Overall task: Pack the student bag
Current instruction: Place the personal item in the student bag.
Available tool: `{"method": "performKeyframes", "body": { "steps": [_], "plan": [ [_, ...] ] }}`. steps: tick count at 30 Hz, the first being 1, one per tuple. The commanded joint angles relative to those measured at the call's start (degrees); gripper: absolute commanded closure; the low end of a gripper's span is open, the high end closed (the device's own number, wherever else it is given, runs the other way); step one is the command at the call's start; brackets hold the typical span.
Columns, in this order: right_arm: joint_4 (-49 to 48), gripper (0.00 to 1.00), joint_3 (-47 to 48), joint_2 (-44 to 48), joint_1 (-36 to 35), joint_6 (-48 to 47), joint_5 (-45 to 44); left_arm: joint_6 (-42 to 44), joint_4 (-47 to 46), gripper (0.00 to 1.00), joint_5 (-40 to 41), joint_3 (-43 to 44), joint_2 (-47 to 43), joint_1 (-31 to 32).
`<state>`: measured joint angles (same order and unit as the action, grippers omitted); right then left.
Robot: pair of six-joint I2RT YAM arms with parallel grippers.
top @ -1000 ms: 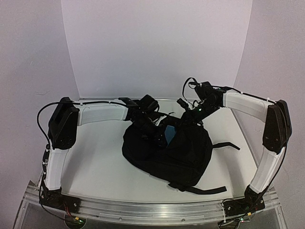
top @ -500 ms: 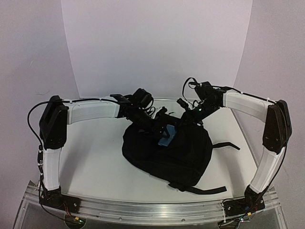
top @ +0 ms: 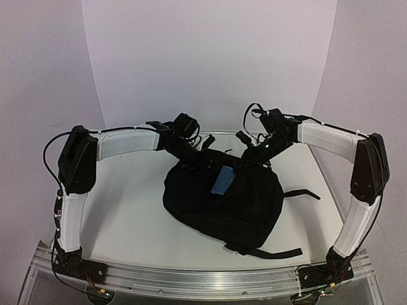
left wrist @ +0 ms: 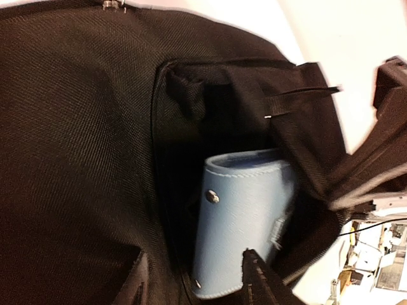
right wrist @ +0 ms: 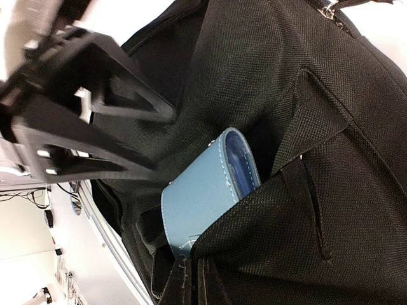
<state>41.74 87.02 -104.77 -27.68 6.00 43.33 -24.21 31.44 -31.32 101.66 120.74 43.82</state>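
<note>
Bag: the bag point(top: 241, 210) lies slumped in the middle of the tabletop point(top: 127, 216), its opening toward the far side, between the two arms.
Done: a blue case point(top: 222, 180) sits part-way in the opening. One end is tucked behind the fabric and the rest shows.
Left: by my judgement the case needs pushing fully in, and the opening is not yet closed.
Left jaws: about half open, holding nothing. The fingers point(left wrist: 257, 283) flank the case's near end. One stands clear of it and the other is just beside it, though I cannot tell if it touches.
Right jaws: shut at the bag's far rim. The fingertips are hidden by fabric, but the cloth bunched there suggests they pinch the opening's edge and hold it up.
</note>
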Motion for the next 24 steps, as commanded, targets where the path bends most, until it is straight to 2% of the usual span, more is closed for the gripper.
{"method": "performKeyframes", "body": {
  "steps": [1, 3, 12, 18, 24],
  "plan": [
    [-1.76, 1.00, 2.14, 0.36, -0.53, -0.99, 2.80, 0.67, -1.27, 0.54, -2.00, 3.69, 2.20, 1.02],
    [-1.78, 1.00, 2.23, 0.24, -0.53, -0.97, 2.81, 0.73, -1.46, 0.59, -3.07, 4.33, 2.96, 1.69],
    [-1.75, 1.00, 2.54, -0.08, -0.53, -0.90, 3.05, 0.84, -1.96, 0.66, -6.84, 5.54, 4.14, 3.70],
    [-1.84, 1.00, 2.77, -0.19, -0.53, -0.82, 3.36, 0.43, -3.30, 0.84, -9.31, 6.24, 3.58, 4.52],
    [-1.85, 1.00, 3.43, -0.51, -0.53, -0.72, 4.04, -4.03, -8.95, 0.93, -13.32, 3.84, 5.16, 5.98]
  ]
}}
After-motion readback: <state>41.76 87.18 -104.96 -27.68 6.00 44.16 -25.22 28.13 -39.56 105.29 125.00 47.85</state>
